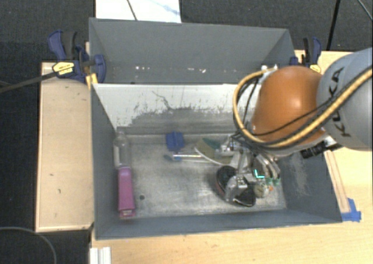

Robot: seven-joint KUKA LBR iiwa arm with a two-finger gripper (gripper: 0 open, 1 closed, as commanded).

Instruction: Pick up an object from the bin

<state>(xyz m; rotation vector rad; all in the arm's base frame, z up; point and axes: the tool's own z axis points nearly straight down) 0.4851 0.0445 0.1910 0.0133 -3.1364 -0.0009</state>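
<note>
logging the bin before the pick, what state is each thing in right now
gripper: low in the right part of the bin, over the black round thing
black round thing: on the floor, under the gripper
pale oval thing: lying flat beside the gripper
blue-headed tool: lying flat near the back wall, untouched
purple bottle-like thing: lying flat along the left wall, untouched

A black rounded thing (224, 180), perhaps a disc, low-right in the bin (175, 53).
</note>
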